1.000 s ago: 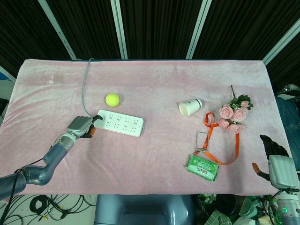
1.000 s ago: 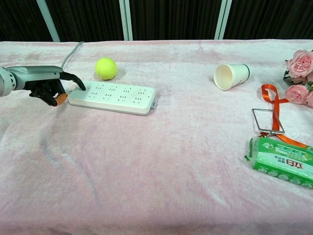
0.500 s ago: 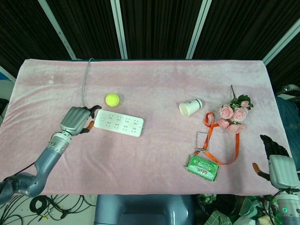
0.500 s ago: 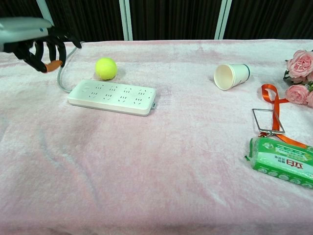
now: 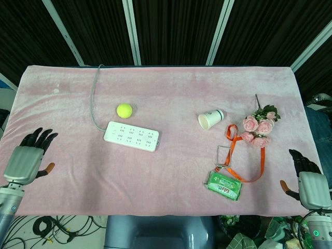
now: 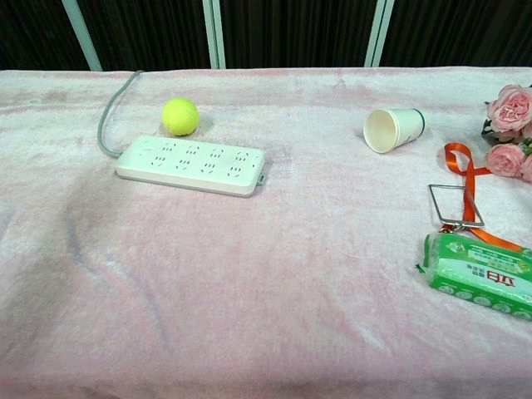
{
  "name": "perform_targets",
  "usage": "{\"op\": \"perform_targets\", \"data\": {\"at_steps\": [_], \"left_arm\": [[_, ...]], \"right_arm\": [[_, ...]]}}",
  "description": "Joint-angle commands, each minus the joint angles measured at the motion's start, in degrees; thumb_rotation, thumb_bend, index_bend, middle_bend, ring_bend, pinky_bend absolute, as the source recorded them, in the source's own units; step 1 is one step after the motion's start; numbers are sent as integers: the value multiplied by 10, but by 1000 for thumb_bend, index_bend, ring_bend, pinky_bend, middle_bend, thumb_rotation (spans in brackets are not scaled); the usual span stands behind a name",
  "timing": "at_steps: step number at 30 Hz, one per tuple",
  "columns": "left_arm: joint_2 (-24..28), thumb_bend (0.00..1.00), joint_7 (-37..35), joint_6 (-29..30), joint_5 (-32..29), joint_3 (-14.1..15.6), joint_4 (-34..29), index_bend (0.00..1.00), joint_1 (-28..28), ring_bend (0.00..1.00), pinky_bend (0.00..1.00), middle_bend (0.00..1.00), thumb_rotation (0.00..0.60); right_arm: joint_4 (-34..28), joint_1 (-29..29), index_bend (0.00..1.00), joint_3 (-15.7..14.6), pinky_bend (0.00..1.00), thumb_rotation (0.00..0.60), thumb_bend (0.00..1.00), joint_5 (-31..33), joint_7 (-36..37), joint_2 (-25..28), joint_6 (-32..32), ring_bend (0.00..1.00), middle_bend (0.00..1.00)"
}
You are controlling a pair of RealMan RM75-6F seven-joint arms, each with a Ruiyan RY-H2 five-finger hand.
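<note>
- The pink cloth-covered table (image 5: pixel 171 88) fills both views.
- The left hand (image 5: pixel 27 158) hangs over the near left edge of the table with its fingers spread apart, holding nothing; it shows in the head view only.
- The right hand (image 5: pixel 307 179) sits off the near right corner, fingers apart and empty.
- The white power strip (image 5: pixel 131 136) lies flat on the left half of the table, well apart from the left hand, its grey cable (image 5: pixel 94 98) running to the far edge.
- A green wipes packet (image 5: pixel 224 185) lies near right, with an orange lanyard (image 5: pixel 249 155) just beside it.
- Pink roses (image 5: pixel 259 127) lie far right.
- A paper cup (image 5: pixel 210 119) lies on its side.
- A yellow tennis ball (image 5: pixel 124 110) sits just beyond the strip.
</note>
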Motion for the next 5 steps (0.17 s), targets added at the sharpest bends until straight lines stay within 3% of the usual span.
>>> {"op": "perform_targets", "data": {"at_steps": [1,5], "left_arm": [[-4,248,-32,25,27,17,38,121,32,0,129,80,600],[-8,248,-80,29,44,17,71,121,47,0,119,70,600]], "right_arm": [[0,0,33,0,200,600,191,-1,-2,0,0,155,87],[0,0,33,0,200,600,191,-1,-1,-1,2,155,87]]}}
